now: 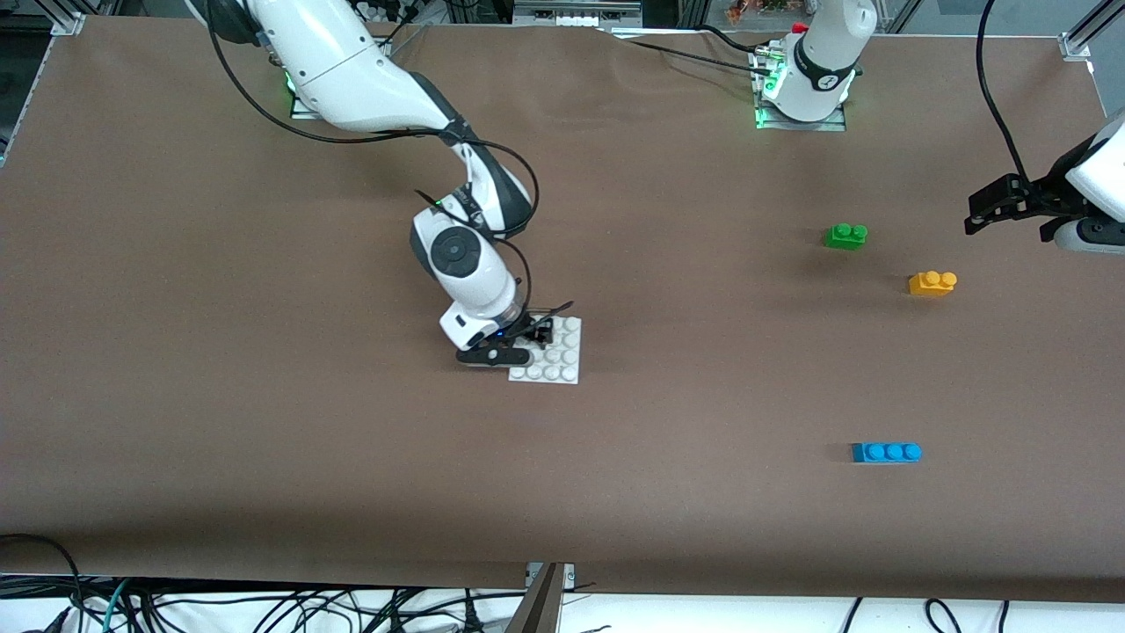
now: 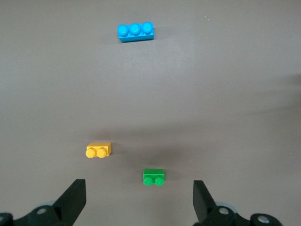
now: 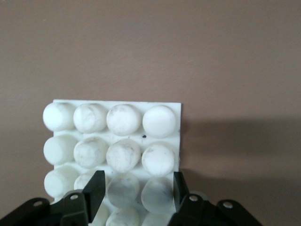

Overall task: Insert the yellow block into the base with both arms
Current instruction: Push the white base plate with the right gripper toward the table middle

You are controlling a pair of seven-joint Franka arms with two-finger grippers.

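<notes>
The white studded base (image 1: 564, 367) lies flat mid-table. My right gripper (image 1: 533, 338) is down on the base's edge toward the right arm's end, shut on the base (image 3: 113, 123), its fingers (image 3: 96, 188) clamping two studs between them. The yellow block (image 1: 932, 283) sits alone on the table toward the left arm's end, nothing touching it. My left gripper (image 1: 977, 216) hangs open and empty above the table by that end; its wrist view shows the yellow block (image 2: 99, 149) ahead of its wide-spread fingers (image 2: 75, 197).
A green two-stud brick (image 1: 845, 236) lies farther from the front camera than the yellow block and appears between the left fingers (image 2: 154, 176). A blue three-stud brick (image 1: 886, 452) lies nearer to the front camera. Cables run along the table's front edge.
</notes>
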